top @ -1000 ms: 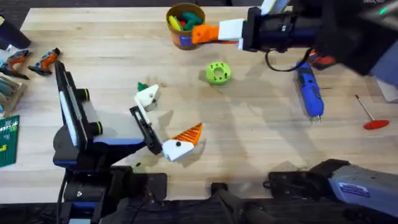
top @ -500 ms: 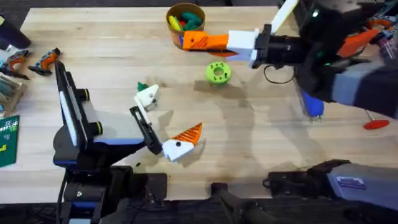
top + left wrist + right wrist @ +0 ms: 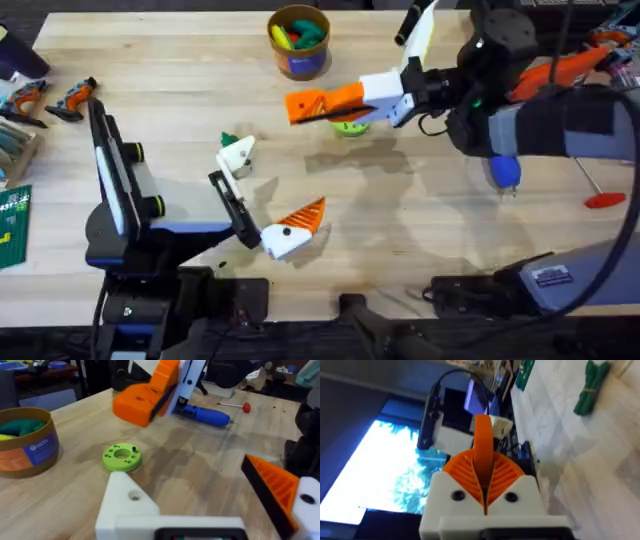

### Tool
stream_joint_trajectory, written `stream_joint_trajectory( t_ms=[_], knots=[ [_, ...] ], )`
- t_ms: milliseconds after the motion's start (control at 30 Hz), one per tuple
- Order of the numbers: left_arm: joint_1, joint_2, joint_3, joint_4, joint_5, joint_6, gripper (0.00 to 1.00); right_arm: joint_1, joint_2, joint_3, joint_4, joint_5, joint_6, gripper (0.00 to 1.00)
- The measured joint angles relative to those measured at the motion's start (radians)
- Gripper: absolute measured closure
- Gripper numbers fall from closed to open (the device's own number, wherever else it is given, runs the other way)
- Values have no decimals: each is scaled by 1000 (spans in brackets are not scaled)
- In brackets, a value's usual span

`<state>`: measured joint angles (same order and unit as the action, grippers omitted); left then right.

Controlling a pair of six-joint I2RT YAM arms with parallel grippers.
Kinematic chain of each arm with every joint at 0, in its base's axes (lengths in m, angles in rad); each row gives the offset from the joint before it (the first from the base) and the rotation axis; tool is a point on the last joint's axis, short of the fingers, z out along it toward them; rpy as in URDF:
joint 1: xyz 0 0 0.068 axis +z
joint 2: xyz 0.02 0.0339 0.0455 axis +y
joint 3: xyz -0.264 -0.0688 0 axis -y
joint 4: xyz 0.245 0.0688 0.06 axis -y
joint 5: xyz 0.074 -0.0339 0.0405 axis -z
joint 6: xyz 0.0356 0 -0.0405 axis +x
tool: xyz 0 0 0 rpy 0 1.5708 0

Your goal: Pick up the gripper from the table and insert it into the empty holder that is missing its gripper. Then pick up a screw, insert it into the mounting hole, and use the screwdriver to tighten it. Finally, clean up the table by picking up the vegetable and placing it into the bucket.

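Observation:
My right gripper [image 3: 318,105] hangs above the table's middle, its orange pads [image 3: 502,476] shut on the small orange gripper [image 3: 482,440], which sticks out beyond them. My left gripper [image 3: 270,190] is held open above the table. One of its fingers is the bare white holder [image 3: 238,155] [image 3: 127,505]; the other carries an orange tip [image 3: 277,485]. The dark-green vegetable [image 3: 228,139] [image 3: 591,387] lies just behind the holder. The bucket [image 3: 298,40] [image 3: 27,442] stands at the back. The blue screwdriver [image 3: 503,170] [image 3: 207,415] lies at the right, partly under the right arm.
A lime-green disc [image 3: 350,124] [image 3: 121,456] with a small dark screw [image 3: 134,449] on it lies under the right gripper. A red-handled rod [image 3: 600,195] is at the far right. Small tools [image 3: 60,98] and a green card [image 3: 12,225] line the left edge.
The right arm has swung from beside the bucket forward and left, carrying the orange gripper over the lime disc. The left arm has not moved.

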<state>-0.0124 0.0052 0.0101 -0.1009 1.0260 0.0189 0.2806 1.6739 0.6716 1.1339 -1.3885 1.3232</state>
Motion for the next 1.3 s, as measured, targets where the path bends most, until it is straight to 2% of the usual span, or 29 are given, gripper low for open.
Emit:
stream_joint_trajectory(
  t_ms=[167,333,567,800,1300],
  knots=[
    [0,0,0,0,0,0,15,2,40,0,3,-89,17,988],
    [0,0,0,0,0,0,15,17,81,0,5,-128,17,988],
    [0,0,0,0,0,0,15,79,161,9,8,-134,16,988],
    [0,0,0,0,0,0,15,156,207,89,9,-134,13,988],
    [0,0,0,0,-1,0,15,201,252,119,11,-134,18,988]
  ],
)
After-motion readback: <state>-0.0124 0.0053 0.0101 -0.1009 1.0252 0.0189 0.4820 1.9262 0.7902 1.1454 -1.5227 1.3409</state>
